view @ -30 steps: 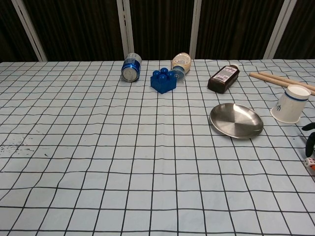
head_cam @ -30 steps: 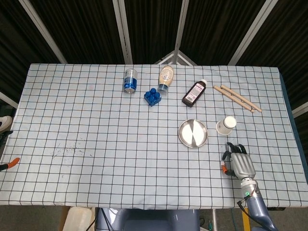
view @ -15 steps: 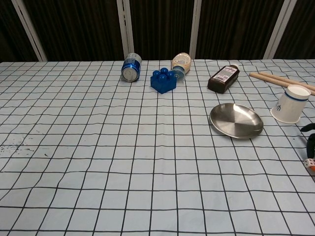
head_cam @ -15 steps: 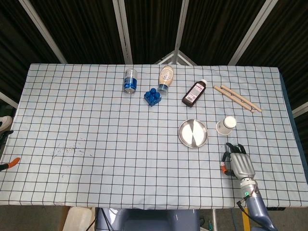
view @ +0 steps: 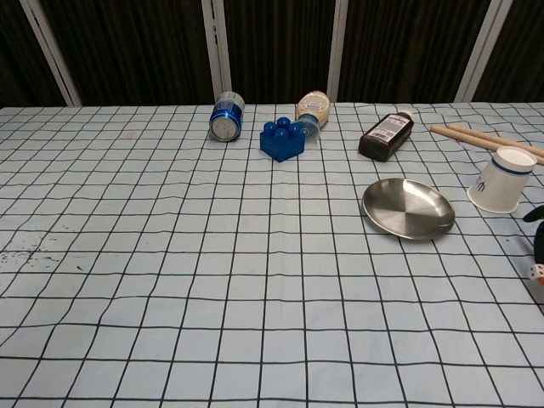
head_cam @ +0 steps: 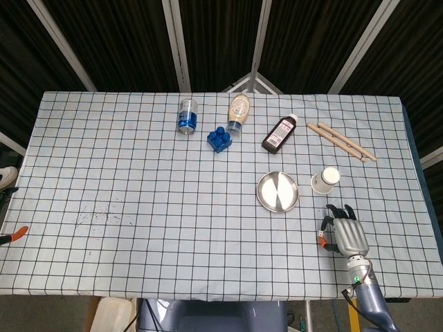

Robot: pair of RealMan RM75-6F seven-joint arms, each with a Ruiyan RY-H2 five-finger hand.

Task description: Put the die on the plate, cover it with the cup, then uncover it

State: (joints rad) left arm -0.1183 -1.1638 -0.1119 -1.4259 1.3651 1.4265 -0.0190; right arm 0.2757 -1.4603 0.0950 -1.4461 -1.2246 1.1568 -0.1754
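Right hand (head_cam: 344, 234) low over tabletop (head_cam: 138, 194) near front-right edge, fingers curled about die (view: 535, 272); firm grip not confirmable. Die beside thumb, well short of plate (view: 408, 208). Cup (view: 501, 180) inverted beside plate, ready for covering. Left hand only partly in sight.

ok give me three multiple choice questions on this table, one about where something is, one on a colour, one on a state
1. Where is the paper cup relative to the steel plate?
A. on the plate
B. beside the plate, on the side of the right hand
C. at the far left edge

2. What colour is the toy brick?
A. red
B. yellow
C. blue

3. How does the plate stand now?
A. bare, with nothing on it
B. holding the die
C. covered by the cup

Answers: 1 B, the cup lies on the cloth next to the plate, above the right hand. 2 C, it is plainly blue. 3 A, the die is off by the hand.
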